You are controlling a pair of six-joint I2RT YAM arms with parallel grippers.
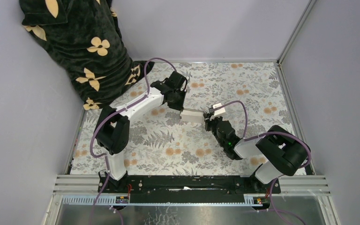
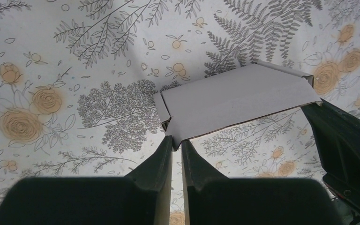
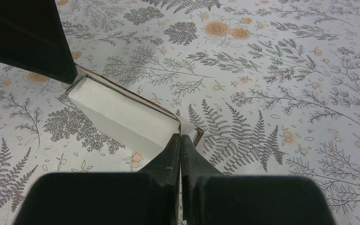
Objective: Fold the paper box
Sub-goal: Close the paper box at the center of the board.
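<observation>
The paper box [image 1: 192,116] is white thin cardboard, partly folded, and is held between both arms over the middle of the flowered table. In the left wrist view the paper box [image 2: 236,101] shows a broad flat panel with a small side flap. My left gripper [image 2: 177,143] is shut on its near corner. In the right wrist view the paper box [image 3: 122,117] shows as a mostly closed long box. My right gripper [image 3: 181,137] is shut on its end wall. From above, the left gripper [image 1: 182,108] and right gripper [image 1: 209,117] grip opposite ends.
A dark blanket with yellow flowers [image 1: 84,47] hangs at the far left corner. A flowered cloth [image 1: 168,140] covers the table, with grey walls around it and a metal rail [image 1: 192,183] at the near edge.
</observation>
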